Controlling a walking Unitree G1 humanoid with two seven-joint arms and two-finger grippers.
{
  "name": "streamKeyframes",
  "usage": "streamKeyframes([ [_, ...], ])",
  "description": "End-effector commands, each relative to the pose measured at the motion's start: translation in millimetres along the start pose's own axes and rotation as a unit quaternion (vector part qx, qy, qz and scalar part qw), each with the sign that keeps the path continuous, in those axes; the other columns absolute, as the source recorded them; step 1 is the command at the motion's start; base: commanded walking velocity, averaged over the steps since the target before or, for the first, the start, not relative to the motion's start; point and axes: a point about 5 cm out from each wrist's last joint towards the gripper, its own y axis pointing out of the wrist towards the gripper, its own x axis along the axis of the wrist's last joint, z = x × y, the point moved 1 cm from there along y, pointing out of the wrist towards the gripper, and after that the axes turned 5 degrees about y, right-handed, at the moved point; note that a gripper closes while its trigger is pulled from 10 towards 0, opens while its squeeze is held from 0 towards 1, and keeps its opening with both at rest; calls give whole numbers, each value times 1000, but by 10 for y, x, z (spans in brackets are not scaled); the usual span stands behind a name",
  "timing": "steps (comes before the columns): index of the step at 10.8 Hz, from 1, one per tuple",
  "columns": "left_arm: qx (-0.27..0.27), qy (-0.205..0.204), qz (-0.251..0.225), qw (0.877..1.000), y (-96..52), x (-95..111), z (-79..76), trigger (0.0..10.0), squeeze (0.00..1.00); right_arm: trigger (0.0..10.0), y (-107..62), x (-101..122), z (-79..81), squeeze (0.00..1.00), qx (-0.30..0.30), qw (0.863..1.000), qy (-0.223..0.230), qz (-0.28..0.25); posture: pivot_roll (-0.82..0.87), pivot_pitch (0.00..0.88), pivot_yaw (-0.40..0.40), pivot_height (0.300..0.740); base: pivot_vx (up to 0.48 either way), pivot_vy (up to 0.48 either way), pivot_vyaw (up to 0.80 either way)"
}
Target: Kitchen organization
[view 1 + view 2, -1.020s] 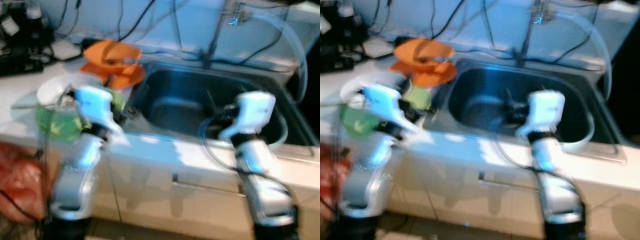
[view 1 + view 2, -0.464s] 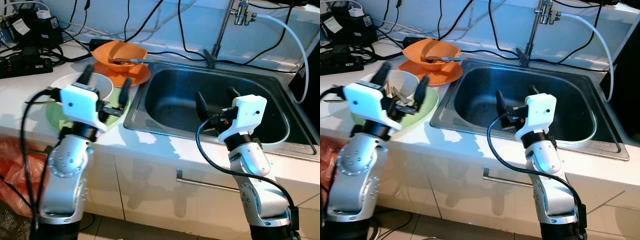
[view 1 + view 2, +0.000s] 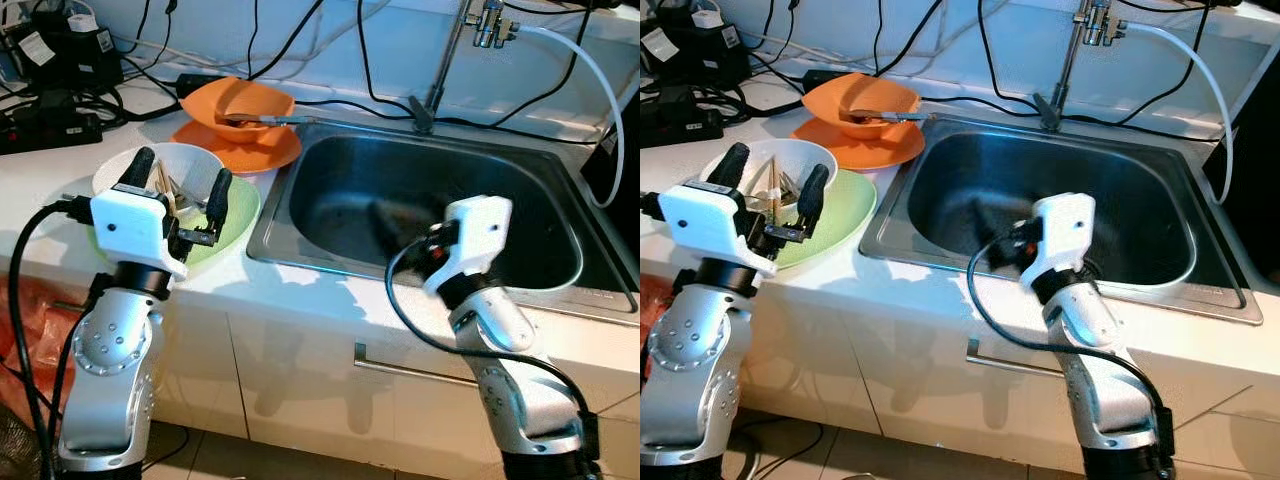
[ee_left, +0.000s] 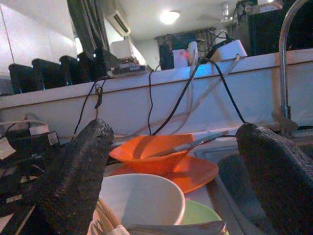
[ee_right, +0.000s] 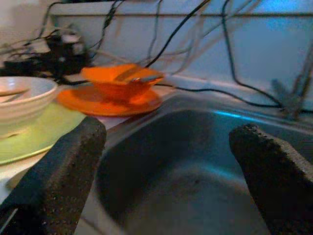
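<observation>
A white bowl [image 3: 187, 158] with several utensils in it stands on a green plate [image 3: 240, 207] on the white counter. My left gripper [image 3: 180, 172] hovers open just above this bowl, one finger over each side of its rim. Behind sits an orange bowl [image 3: 240, 100] with a spoon [image 3: 268, 120], stacked on an orange plate [image 3: 255, 152]. My right gripper [image 3: 392, 222] is motion-blurred over the steel sink [image 3: 340, 190]; in the right wrist view its fingers [image 5: 63, 176] are spread open, holding nothing. The left wrist view looks past the white bowl [image 4: 142, 200] to the orange bowl [image 4: 151, 152].
A faucet [image 3: 450, 50] with a white hose [image 3: 592, 90] rises behind the sink. Black cables and a power strip [image 3: 50, 128] crowd the back left of the counter. A cabinet handle [image 3: 420, 370] runs below the counter edge, and a red bag [image 3: 20, 330] lies low at the left.
The blur from camera motion has cleared. My left gripper has shifted left, over the white bowl. My right gripper has swung left over the sink and is blurred.
</observation>
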Motion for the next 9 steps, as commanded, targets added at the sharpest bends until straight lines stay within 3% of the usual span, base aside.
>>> streamKeyframes([
  [1,-3,5,-10,1000,-37,68,12,10000,0,10000,-45,27,17,0,30,999,8,10,74,29,-77,740,0,0,0],
  [4,2,13,-9,1000,-97,110,90,10000,0,10000,-77,69,11,0,114,993,7,38,90,34,-82,740,0,0,0],
  [6,6,14,-19,1000,-66,184,88,10000,0,10000,-49,121,-6,0,112,993,3,25,95,34,-81,740,0,0,0],
  [9,1,15,-10,1000,-95,174,78,10000,0,10000,-49,133,-21,0,106,994,4,20,94,37,-75,740,0,0,754],
])
